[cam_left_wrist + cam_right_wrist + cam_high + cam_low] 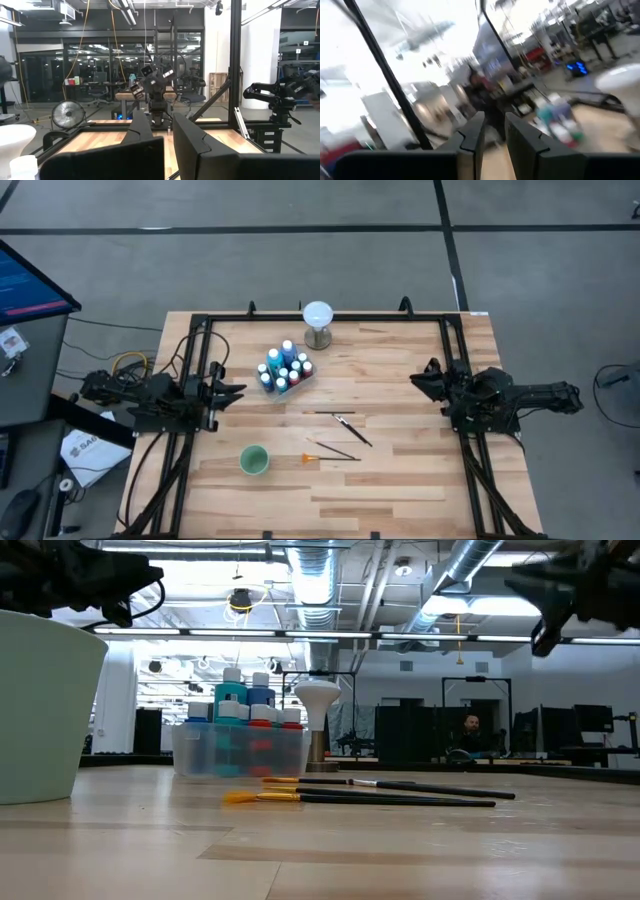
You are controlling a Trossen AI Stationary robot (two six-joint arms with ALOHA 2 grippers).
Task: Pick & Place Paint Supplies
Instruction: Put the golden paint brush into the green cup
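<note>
Paint brushes lie loose on the bare wood in front of my right gripper, toward the middle of the table, and I judge one of them to be my first pick. Nearest my fingers is the dark-handled pair lying close at an angle; just beyond them, farther from me, is the orange-tipped brush. The paint bottles, white-capped, stand packed together in a clear tray, farther across from me and nearer my left gripper. A green cup sits past the brushes, on my left arm's side; it looks a likely home for them, though I can't be sure.

My right fingers are only slightly parted and hold nothing. My left fingers are fully closed, also on nothing, and that arm waits at its table edge.

To do this well I would first spread my right fingers wider, then come down over a brush handle away from where the two nearly meet, so I lift one and don't drag the other. The handles are thin and lie flat on the wood, so my fingertips must reach right down to the surface, straddling the handle crosswise. I'd close gently and lift straight. The white globe on its stand is well off to the side; I'd keep clear of it.
</note>
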